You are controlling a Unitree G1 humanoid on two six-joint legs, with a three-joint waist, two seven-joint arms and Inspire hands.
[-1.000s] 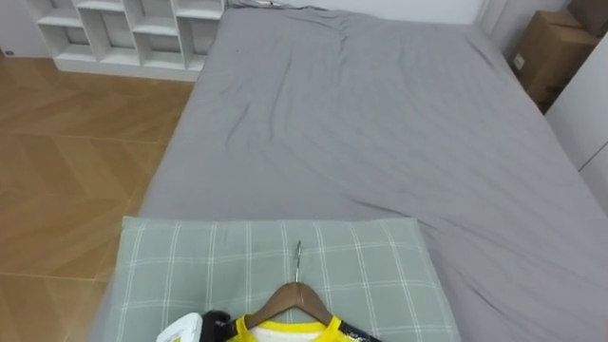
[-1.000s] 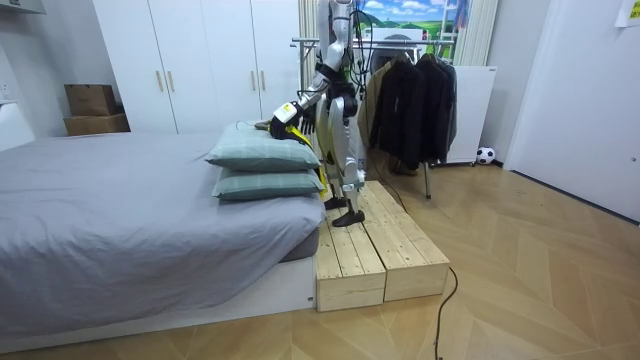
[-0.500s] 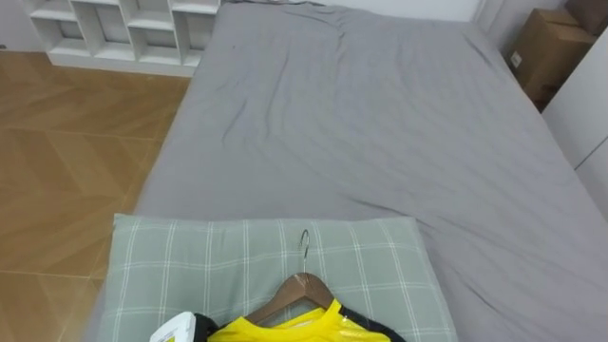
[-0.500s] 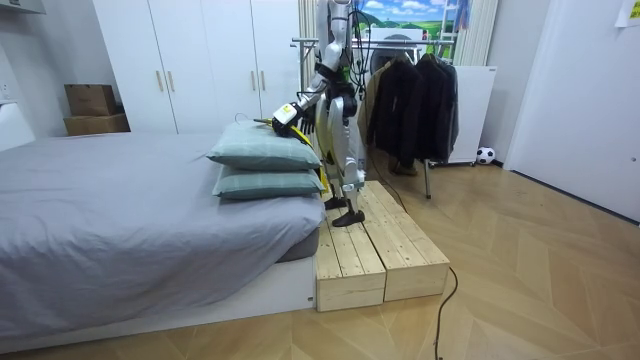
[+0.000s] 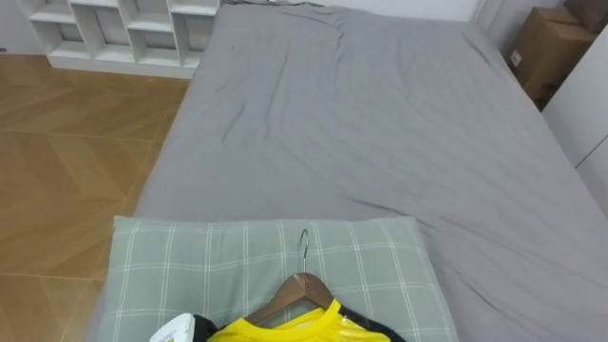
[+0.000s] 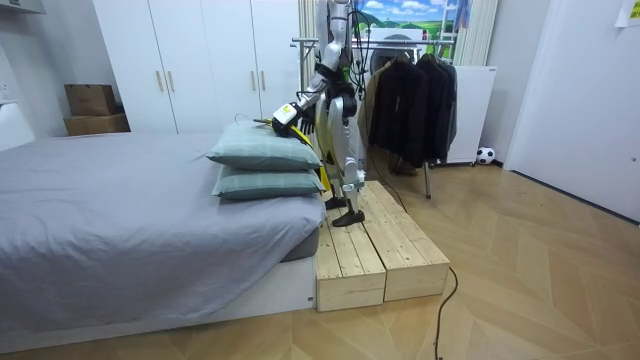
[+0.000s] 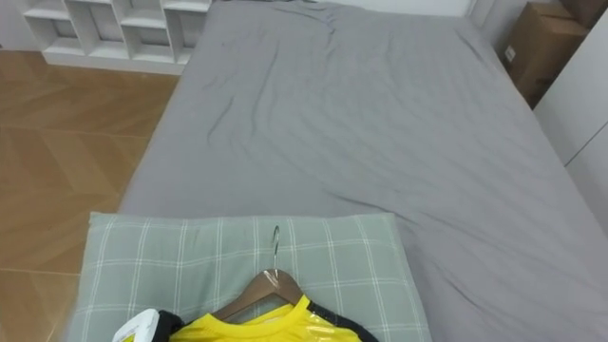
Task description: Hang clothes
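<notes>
A yellow shirt [image 5: 285, 328] with dark trim sits on a wooden hanger [image 5: 300, 285], whose metal hook [image 5: 303, 242] points up the bed. They show at the bottom of the eye views, over the top green checked pillow [image 5: 190, 266]. My left hand [image 5: 180, 331] is at the hanger's left end, curled on the shirt. In the room view I stand on a wooden platform [image 6: 370, 250] at the head of the bed, left hand [image 6: 285, 112] holding the yellow shirt just above the two stacked pillows [image 6: 262, 150].
A grey bed [image 5: 380, 123] stretches ahead. A white cube shelf [image 5: 123, 28] stands beyond it at the left, a cardboard box [image 5: 546, 47] at the right. Behind me a clothes rack with dark coats [image 6: 410, 100] stands on the wood floor.
The left hand closed and lifted the shirt and hanger a little off the pillow; the yellow cloth now covers more of the hanger. The hand has still moved a little in the last half second.
</notes>
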